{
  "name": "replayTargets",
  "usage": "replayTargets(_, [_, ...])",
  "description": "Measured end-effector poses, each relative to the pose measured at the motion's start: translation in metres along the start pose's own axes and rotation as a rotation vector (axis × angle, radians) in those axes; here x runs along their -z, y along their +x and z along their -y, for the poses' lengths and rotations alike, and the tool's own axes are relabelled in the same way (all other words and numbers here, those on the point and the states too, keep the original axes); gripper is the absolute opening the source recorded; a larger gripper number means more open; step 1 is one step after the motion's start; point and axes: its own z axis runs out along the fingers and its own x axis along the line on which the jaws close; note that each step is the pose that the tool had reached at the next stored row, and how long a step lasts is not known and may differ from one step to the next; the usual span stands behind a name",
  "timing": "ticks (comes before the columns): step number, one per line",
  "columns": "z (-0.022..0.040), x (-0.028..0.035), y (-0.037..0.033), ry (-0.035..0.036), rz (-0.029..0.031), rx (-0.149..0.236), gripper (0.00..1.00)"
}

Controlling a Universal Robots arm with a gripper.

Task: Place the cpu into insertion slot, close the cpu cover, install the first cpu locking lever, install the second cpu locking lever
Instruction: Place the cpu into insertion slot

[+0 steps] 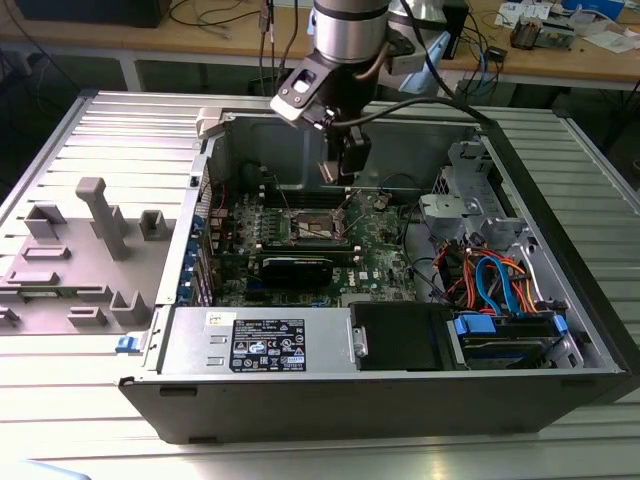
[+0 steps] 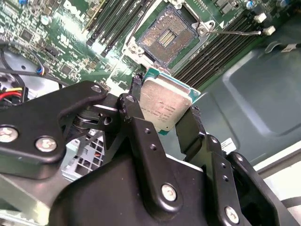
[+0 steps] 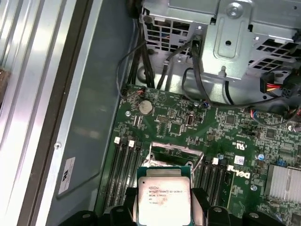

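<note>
Two fingers [image 2: 190, 126] of the gripper [image 2: 164, 106] are pinching the cpu [image 2: 162, 100] by opposite edges, its silver top showing. The chip is hanging clear above the insertion slot [image 2: 164, 38], which is lying open toward the far wall of the computer case [image 1: 400, 410].

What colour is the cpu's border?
Green, around the silver top of the cpu; clearest in the second wrist view.

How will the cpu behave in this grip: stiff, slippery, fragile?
Probably stiff: the cpu looks like a flat, metal-topped plate, unbent in the gripper. Possibly slippery, since it is pinched only at its thin edges. Likely fragile underneath, judging by the fine contacts in the insertion slot.
</note>
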Motion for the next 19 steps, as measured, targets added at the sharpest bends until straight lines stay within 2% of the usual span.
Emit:
replayTargets(3, [0.0001,-0.0011,0.0,-0.0023,0.0046,-0.068,0.54])
replayTargets(7, [0.0002,-0.0018,-0.0001,-0.004,0.0081,-0.121,0.54])
replayTargets(13, [0.0008,-0.0019,0.0001,-0.0042,0.0085,-0.124,0.54])
replayTargets(14, [0.0028,-0.0027,0.0005,-0.0044,0.008,-0.124,0.54])
replayTargets(15, [0.0075,-0.0047,0.0013,-0.0043,0.0084,-0.125,0.54])
replayTargets(19, [0.0126,-0.0111,0.0022,-0.0045,0.0094,-0.135,0.54])
